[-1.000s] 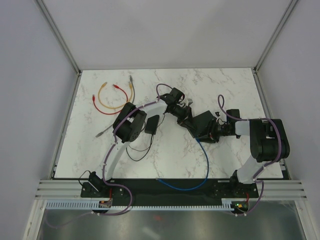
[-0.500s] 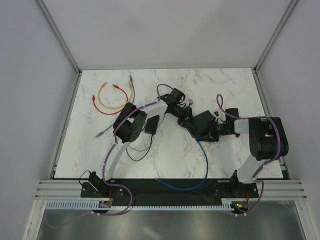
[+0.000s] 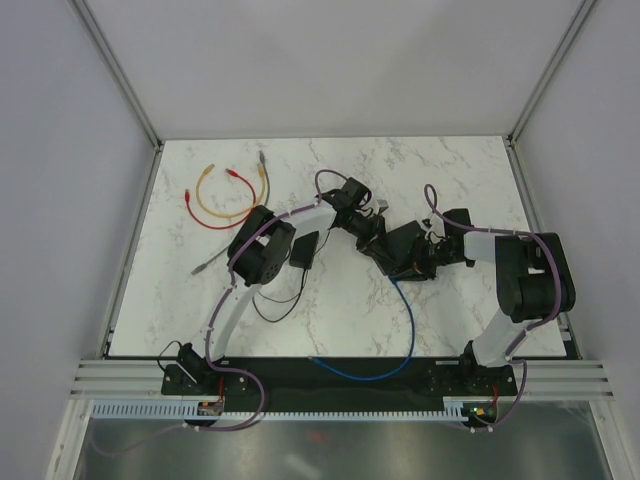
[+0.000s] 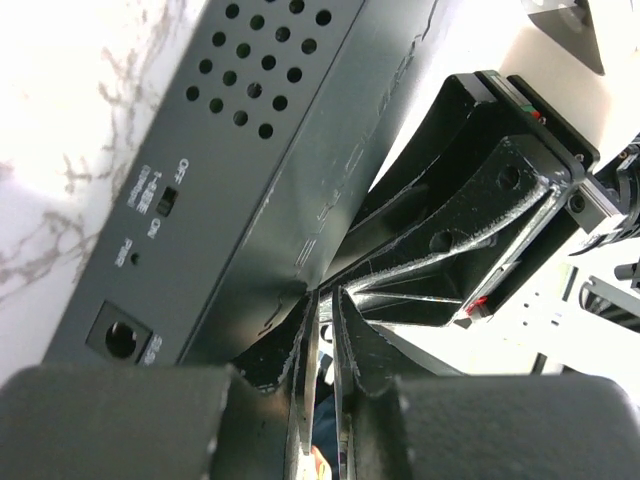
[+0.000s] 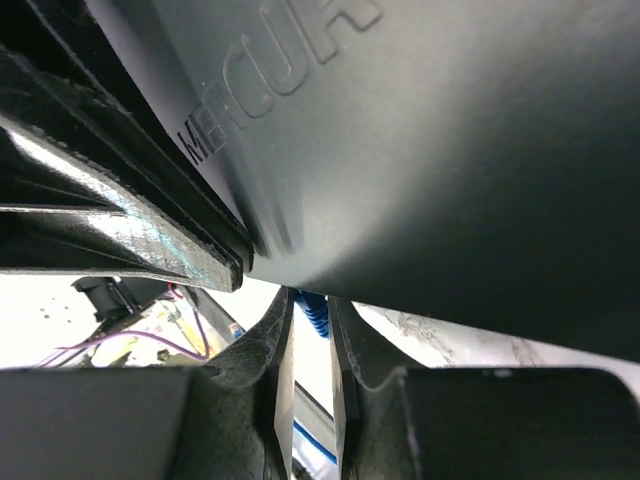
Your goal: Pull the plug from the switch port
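Blue cable (image 3: pixel 408 330) runs up to the plug (image 5: pixel 312 312) in the near edge of the switch (image 3: pixel 405 245), mid-bench (image 3: pixel 180 310). Nearest is right end effector (image 3: pixel 432 260), jaws pinched on the plug. Pull axis looks to run back toward the bases, along the cable. At the switch's near-left side, left end effector (image 3: pixel 372 235) is nearly closed, grip unclear.
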